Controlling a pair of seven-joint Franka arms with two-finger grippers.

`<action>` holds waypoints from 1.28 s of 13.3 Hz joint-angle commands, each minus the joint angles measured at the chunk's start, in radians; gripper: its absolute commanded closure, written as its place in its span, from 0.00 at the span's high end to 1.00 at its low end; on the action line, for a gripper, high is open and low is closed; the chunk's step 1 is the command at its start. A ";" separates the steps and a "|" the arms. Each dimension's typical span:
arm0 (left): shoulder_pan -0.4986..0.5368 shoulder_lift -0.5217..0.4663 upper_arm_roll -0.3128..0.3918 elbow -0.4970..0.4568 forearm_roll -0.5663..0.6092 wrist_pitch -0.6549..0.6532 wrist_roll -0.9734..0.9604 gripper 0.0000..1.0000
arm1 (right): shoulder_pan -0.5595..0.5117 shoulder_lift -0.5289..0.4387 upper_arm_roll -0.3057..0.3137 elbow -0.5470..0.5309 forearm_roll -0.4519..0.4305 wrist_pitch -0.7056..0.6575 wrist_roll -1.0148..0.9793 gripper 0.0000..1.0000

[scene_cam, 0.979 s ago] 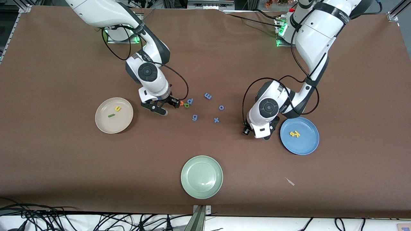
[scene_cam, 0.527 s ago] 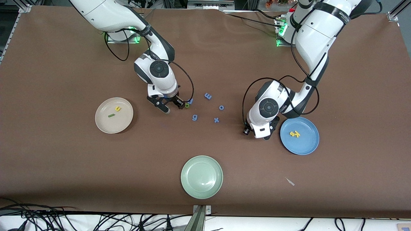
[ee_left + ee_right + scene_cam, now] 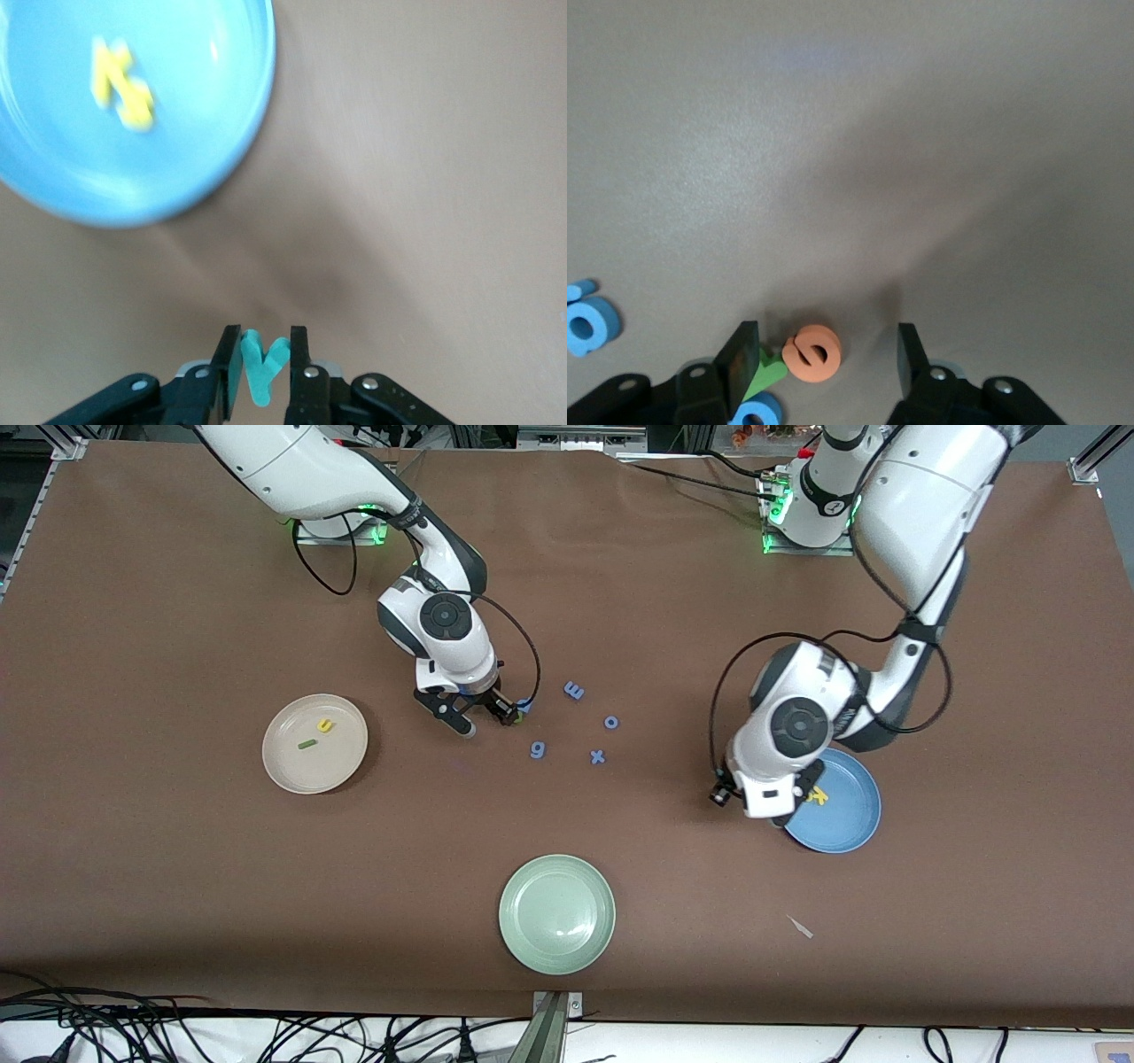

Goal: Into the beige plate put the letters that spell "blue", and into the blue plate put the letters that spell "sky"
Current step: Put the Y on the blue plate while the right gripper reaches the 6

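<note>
Two grippers have shifted in the last second. The left gripper has lifted off the table by the blue plate and now hangs just short of its rim, jaws pinching the teal "y"; the yellow "s" and "k" already lie in that plate, so "sky" needs only a short move and a release. The right gripper has come down with jaws spread around the orange "e", well apart from the blue plate.
</note>
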 commanded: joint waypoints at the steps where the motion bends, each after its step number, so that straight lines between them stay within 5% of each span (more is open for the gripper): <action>1: 0.089 -0.032 -0.006 -0.009 0.029 -0.039 0.213 0.09 | 0.014 0.024 -0.014 0.019 -0.053 0.015 0.044 0.71; 3: 0.153 -0.032 -0.007 -0.015 0.029 -0.039 0.369 0.14 | 0.014 0.024 -0.017 0.018 -0.069 0.015 0.044 0.67; 4: 0.176 -0.030 -0.007 -0.016 0.029 -0.039 0.431 0.46 | 0.014 0.025 -0.017 0.018 -0.075 0.015 0.044 0.63; 5: 0.178 -0.030 -0.003 -0.015 0.031 -0.039 0.468 0.99 | 0.014 0.028 -0.017 0.016 -0.075 0.015 0.045 0.59; 8: 0.172 -0.039 -0.007 0.017 0.031 -0.041 0.473 1.00 | 0.014 0.031 -0.017 0.010 -0.078 0.031 0.045 0.50; 13: 0.141 -0.084 -0.020 0.177 0.063 -0.212 0.505 1.00 | 0.018 0.041 -0.017 0.012 -0.080 0.043 0.082 0.57; 17: 0.151 -0.160 -0.020 0.217 0.091 -0.248 0.784 1.00 | 0.032 0.042 -0.017 0.012 -0.080 0.044 0.110 0.57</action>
